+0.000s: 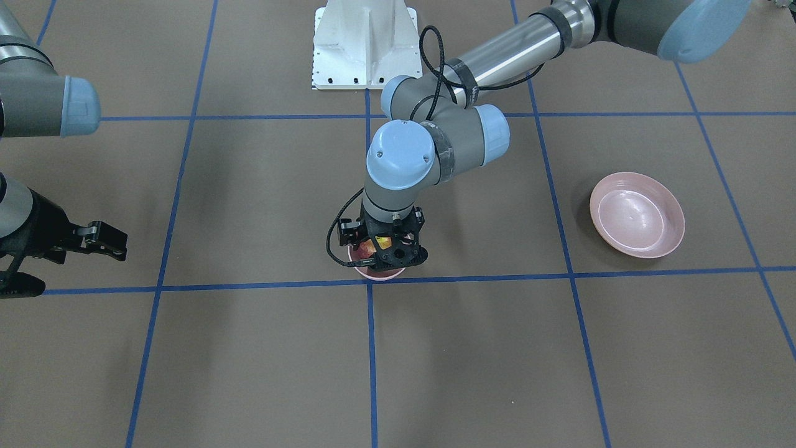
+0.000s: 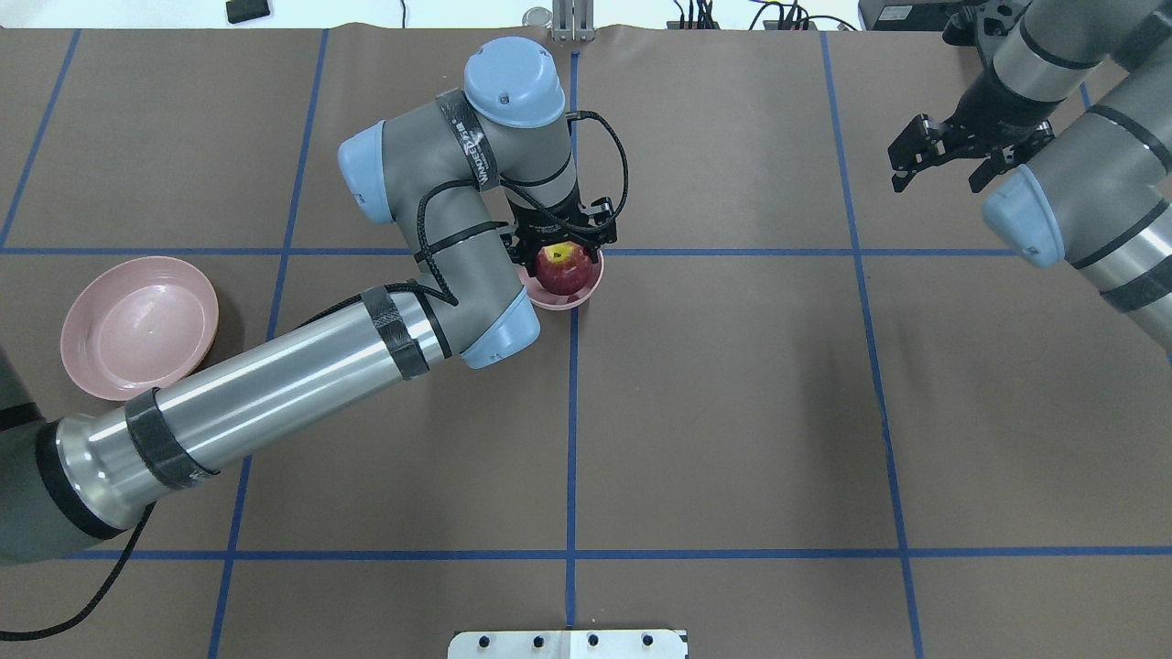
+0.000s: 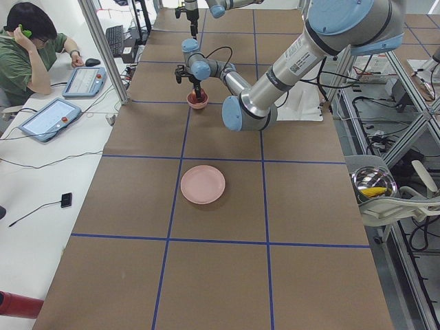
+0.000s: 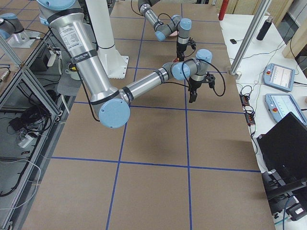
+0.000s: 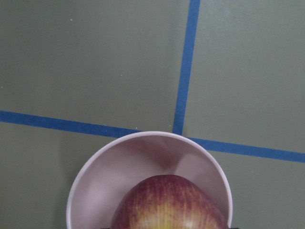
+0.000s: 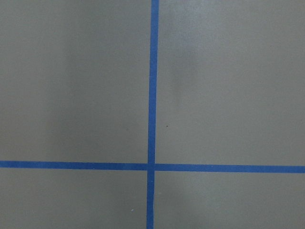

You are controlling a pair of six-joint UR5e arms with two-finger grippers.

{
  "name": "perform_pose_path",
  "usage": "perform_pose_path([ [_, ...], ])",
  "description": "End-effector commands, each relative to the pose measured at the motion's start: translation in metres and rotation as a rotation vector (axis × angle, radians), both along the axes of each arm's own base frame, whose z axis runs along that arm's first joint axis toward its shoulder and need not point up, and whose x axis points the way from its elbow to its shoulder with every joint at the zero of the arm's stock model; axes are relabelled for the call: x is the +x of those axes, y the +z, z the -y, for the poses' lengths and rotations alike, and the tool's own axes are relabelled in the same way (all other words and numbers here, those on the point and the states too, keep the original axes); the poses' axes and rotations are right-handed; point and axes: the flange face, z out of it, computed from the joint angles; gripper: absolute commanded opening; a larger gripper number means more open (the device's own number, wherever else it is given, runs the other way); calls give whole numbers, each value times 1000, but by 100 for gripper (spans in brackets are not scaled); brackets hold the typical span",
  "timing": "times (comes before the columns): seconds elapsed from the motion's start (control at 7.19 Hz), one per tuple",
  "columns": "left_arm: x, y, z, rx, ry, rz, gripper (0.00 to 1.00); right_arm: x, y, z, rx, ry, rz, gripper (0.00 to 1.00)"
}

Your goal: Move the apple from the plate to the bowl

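Note:
The dark-red apple (image 2: 560, 268) with a yellow-green stem patch sits low inside the small deep pink bowl (image 2: 589, 290) near the table's middle. My left gripper (image 2: 561, 256) stands straight down over the bowl, its jaws on either side of the apple and shut on it. The left wrist view shows the apple (image 5: 169, 205) in the bowl (image 5: 143, 155) with bare space around it. In the front view the gripper (image 1: 382, 249) hides most of the apple (image 1: 367, 249) and the bowl (image 1: 379, 272). The wide pink plate (image 2: 137, 327) lies bare at my far left. My right gripper (image 2: 948, 160) is open and empty, far off at the right.
The brown table is marked with blue tape lines (image 2: 572, 439). My left forearm (image 2: 275, 394) stretches between the plate and the bowl. The robot's white base (image 1: 365, 46) is at the table's rear middle. An operator (image 3: 27, 48) sits beside the table with tablets.

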Motion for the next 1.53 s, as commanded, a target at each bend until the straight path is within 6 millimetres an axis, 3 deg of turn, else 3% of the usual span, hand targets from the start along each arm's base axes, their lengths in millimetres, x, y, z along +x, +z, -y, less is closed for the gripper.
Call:
perform_pose_path([
  [0.0, -1, 8, 2, 15, -27, -4, 97, 5, -3, -5, 10, 2, 7, 100],
  [0.14, -2, 15, 2, 36, -30, -18, 99, 11, 1, -4, 3, 11, 4, 100],
  [0.42, -18, 23, 7, 56, -40, -20, 99, 44, 19, 0, -6, 46, -8, 100],
  [0.56, -51, 32, 8, 126, -23, -37, 99, 63, 35, -5, 2, 42, -18, 100],
  [0.83, -133, 78, 6, 218, -4, -47, 99, 105, 80, -15, 35, 3, -52, 100],
  [1.11, -233, 110, 23, 266, 37, -28, 99, 135, 129, -38, 51, -24, -144, 100],
  [1.25, -274, 139, 16, 330, 94, 14, 99, 143, 144, -51, 52, -31, -179, 100],
  [1.39, -330, 186, 15, 345, 110, 74, 99, 147, 154, -63, 42, -34, -183, 100],
])
